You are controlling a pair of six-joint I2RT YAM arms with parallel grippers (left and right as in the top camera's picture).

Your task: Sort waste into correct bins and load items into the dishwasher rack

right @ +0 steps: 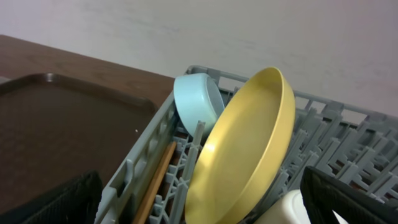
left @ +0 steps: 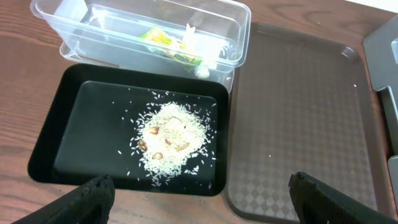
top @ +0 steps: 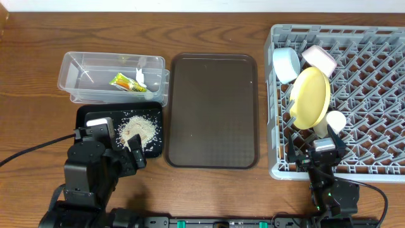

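Observation:
The clear tub (top: 82, 73) holds the green-and-orange wrapper (top: 123, 82) and the white tissue (top: 140, 77). In front of it, the black tray (top: 152, 114) holds a heap of rice scraps (top: 139, 130). My left gripper (top: 126, 152) is open and empty over the tray's near edge (left: 199, 202). The grey rack (top: 380, 95) holds the yellow plate (top: 311, 96) on edge, the light-blue bowl (top: 286, 63), the white bowl (top: 318, 58) and the pale cup (top: 335, 120). Chopsticks (right: 155, 183) lie inside its left wall. My right gripper (top: 314, 152) is open and empty at the rack's front left.
The brown serving tray (top: 212, 111) lies between the bins and the rack. A second clear tub is nested under the first. Cables run from both arms at the table's front edge.

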